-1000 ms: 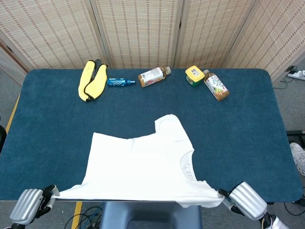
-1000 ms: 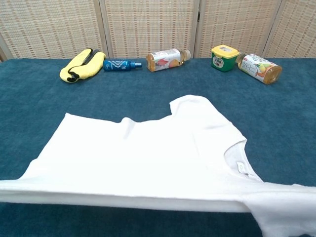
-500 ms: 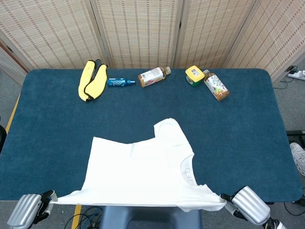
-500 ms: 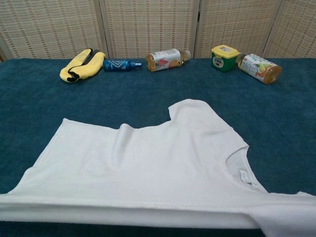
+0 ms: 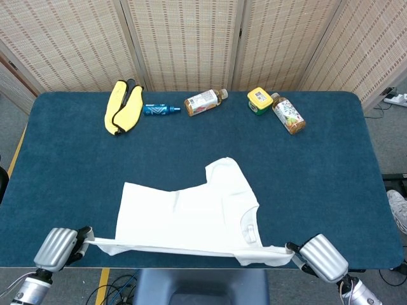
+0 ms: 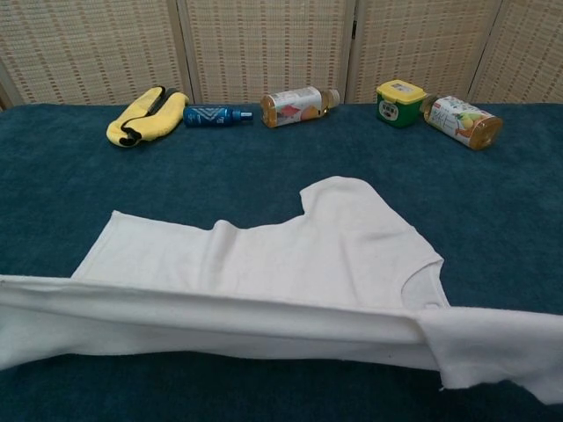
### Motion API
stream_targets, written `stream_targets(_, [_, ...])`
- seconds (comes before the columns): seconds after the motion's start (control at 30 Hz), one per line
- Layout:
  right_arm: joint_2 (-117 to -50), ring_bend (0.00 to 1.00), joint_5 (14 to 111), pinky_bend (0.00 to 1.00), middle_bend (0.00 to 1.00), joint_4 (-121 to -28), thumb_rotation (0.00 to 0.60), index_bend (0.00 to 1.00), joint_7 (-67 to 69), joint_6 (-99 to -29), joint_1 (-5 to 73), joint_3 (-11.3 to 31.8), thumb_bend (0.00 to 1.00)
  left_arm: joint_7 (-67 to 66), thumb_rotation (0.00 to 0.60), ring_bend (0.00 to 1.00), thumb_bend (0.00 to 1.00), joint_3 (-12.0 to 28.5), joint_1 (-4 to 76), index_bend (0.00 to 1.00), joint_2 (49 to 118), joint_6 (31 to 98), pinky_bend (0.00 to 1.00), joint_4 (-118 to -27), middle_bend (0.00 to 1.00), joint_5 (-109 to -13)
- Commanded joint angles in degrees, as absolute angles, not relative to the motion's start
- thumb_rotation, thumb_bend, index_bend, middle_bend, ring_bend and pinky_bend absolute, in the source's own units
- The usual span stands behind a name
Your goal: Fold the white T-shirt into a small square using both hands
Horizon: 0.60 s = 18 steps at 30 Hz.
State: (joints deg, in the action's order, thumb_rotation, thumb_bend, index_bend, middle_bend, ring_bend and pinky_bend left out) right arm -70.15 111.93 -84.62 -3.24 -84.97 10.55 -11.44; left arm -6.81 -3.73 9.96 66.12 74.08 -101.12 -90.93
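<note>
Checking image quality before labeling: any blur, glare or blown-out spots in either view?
Head view: sharp, even light, no glare; the hands are cut off at the bottom edge. Chest view: the lifted edge of the T-shirt is close to the lens, soft and nearly featureless white; the bottles at the back are crisp.

bottle labels [image 6: 293, 105]: printed, too small to read
green jar lid [image 6: 400, 89]: yellow, markings blurred
blue bottle [image 6: 209, 115]: pattern only, no legible words

A staged lab workspace — blue-carpeted table [image 5: 63, 165] fenced by woven folding screens [image 5: 184, 38], cables [image 5: 117, 283] trailing beneath.
</note>
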Motion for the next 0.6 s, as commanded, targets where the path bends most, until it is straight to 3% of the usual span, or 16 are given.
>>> stream_targets(0.03, [-71.11, 1.00, 110.12, 1.00, 1.00, -85.59, 0.600, 0.68, -4.52, -83.11, 11.35, -9.98, 0.56, -9.22, 0.600, 0.86, 0.57, -0.75, 13.57, 0.57, 67.86, 69.71, 0.97, -100.47, 0.94, -87.61])
stream_targets(0.6, [-75.57, 1.00, 101.91, 1.00, 1.00, -87.10, 0.600, 0.68, -8.45, -75.24, 16.15, -2.95, 0.56, -18.00, 0.600, 0.86, 0.57, 7.79, 27.25, 0.57, 75.24, 54.61, 0.97, -93.20, 0.94, -72.39])
